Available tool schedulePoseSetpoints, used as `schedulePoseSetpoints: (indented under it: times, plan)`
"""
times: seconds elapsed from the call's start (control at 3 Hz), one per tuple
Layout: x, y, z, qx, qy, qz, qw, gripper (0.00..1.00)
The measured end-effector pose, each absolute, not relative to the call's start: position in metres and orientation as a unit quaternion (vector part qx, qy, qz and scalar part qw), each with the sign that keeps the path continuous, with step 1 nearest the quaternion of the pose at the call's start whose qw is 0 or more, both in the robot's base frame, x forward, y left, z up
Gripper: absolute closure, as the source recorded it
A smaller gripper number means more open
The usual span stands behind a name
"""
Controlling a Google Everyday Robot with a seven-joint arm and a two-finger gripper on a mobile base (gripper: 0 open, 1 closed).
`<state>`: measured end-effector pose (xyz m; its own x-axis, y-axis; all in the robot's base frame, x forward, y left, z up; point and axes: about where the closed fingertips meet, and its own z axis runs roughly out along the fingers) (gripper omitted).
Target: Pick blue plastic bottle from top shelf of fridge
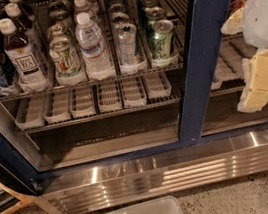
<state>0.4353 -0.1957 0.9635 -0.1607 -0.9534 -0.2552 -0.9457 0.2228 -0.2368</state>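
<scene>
1. The blue plastic bottle (21, 58) stands upright with its white cap on. It holds dark brown liquid, and it sits far left of the gripper (261, 84) and a little higher.
2. The top shelf (84, 82), a dark wire rack with clear lane trays, carries the bottle near its left end.
3. The fridge (202, 67) has a dark blue door post just left of the gripper and a ribbed steel base lower down.
</scene>
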Motion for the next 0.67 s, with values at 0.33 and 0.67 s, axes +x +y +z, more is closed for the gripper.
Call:
schedulePoseSetpoints:
  times: [0.33,0.67]
  plan:
    - [0.431,-0.161,0.95,-0.654,0.724,0.029,0.217,0.0]
    - [0.432,-0.112,0.945,-0.68,0.678,0.069,0.271,0.0]
